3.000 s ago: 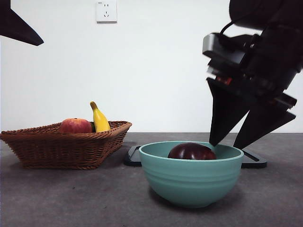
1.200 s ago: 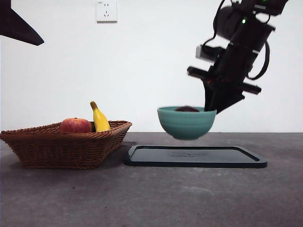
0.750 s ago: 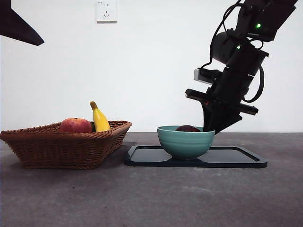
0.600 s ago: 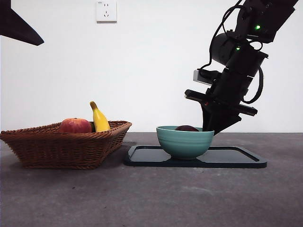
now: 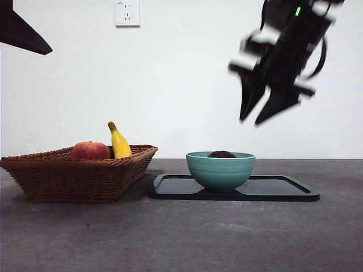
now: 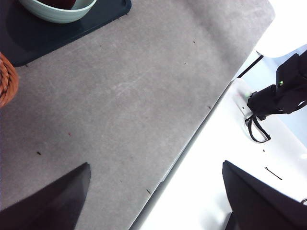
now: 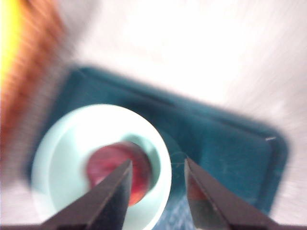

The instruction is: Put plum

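The plum (image 5: 222, 154) lies inside a teal bowl (image 5: 220, 171); only its dark top shows over the rim in the front view. In the blurred right wrist view the plum (image 7: 116, 167) looks dark red in the bowl (image 7: 62, 167). That bowl stands on the black tray (image 5: 283, 190). High above the bowl's right side hangs my right gripper (image 5: 252, 120), open and holding nothing, its picture smeared by motion. The left gripper (image 6: 156, 165) waits wide open over bare table, far from the bowl (image 6: 57, 8).
A wicker basket (image 5: 79, 173) at the left holds a red-orange apple-like fruit (image 5: 90, 151) and a yellow banana (image 5: 118, 141). The left arm shows only as a black tip (image 5: 22, 31) in the top left corner. The table's edge (image 6: 192, 139) runs near the left gripper.
The right gripper carried the bowl with the plum onto the tray, set it down, let go, and has risen well above it. The left arm stayed still.
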